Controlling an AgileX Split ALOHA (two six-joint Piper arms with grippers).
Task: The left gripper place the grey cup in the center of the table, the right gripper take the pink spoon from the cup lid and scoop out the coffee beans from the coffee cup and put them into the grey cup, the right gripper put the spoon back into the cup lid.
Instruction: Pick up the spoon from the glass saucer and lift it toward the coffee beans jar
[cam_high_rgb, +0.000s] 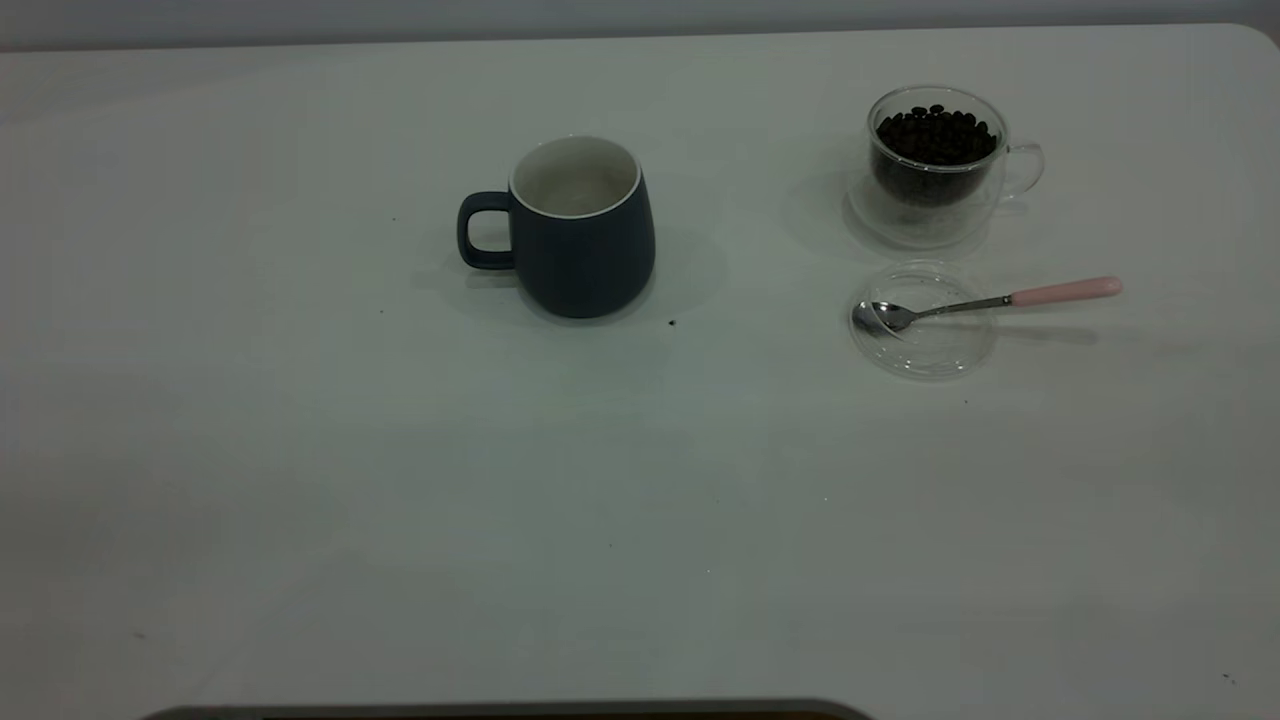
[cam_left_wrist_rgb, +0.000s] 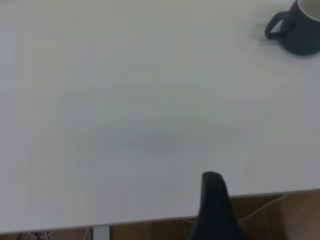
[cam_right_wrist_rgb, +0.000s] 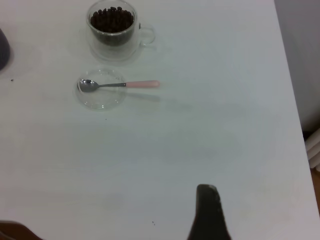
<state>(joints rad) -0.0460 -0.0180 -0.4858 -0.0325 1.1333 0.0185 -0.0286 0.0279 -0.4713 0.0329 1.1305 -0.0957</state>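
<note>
Grey cup (cam_high_rgb: 583, 228) sits bench-center, handle pointing left. Left end effector (cam_left_wrist_rgb: 214, 200) at the near-left edge, cup well beyond; finger spread can't tell.

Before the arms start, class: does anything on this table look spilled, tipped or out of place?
Nothing stands out. The grey cup and the coffee cup stand upright, the coffee beans are inside the glass, and the pink spoon rests with its bowl on the cup lid. Only a few dark specks mark the table.
</note>
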